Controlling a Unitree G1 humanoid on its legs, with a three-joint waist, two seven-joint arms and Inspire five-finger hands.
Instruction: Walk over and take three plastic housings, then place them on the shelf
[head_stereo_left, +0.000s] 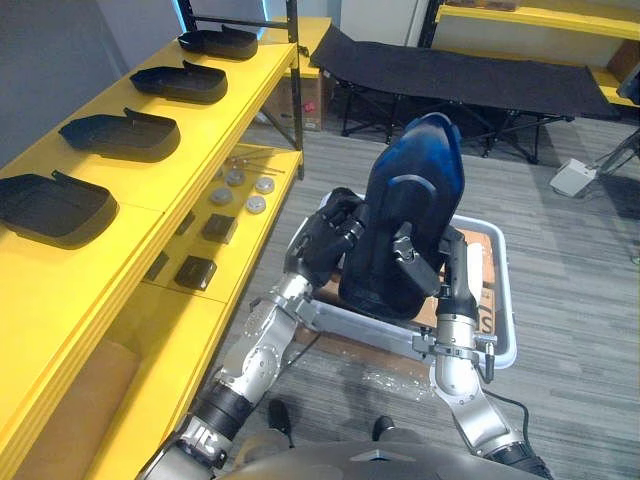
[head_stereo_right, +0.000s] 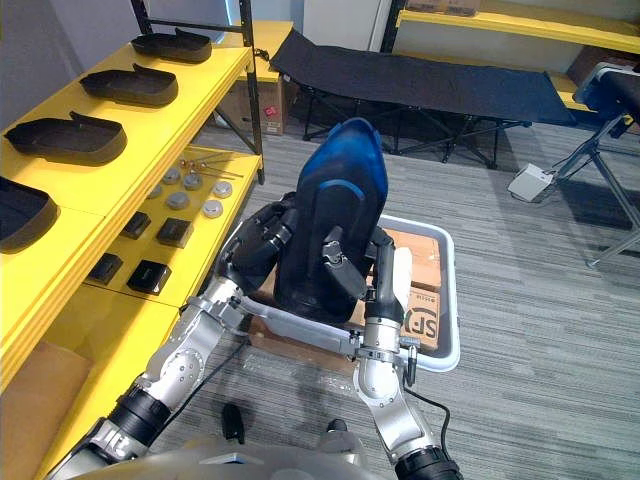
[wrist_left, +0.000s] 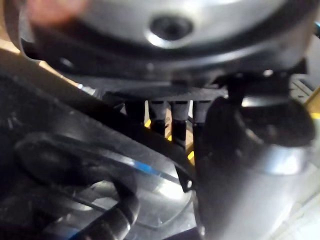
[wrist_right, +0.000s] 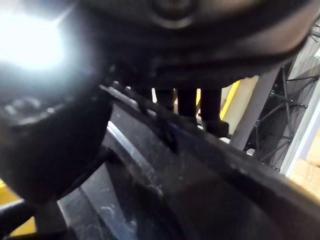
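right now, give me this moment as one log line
phase: carry | housing: upright above bin | left hand: fingers curled on housing | right hand: fingers curled on housing | shelf: four housings on top

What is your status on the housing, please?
Left hand, right hand shut on housing, upright at bin. Four other housings on yellow shelf. Black shelf post stands ahead left.

The left arm (head_stereo_left: 262, 345) rises from 7 o'clock and the right arm (head_stereo_left: 462, 350) from 5 o'clock, both bent inward. The left hand (head_stereo_left: 335, 238) grips the housing (head_stereo_left: 415, 170) at its 9 o'clock side and the right hand (head_stereo_left: 412, 255) at its 4 o'clock side, fingers curled over the edges.
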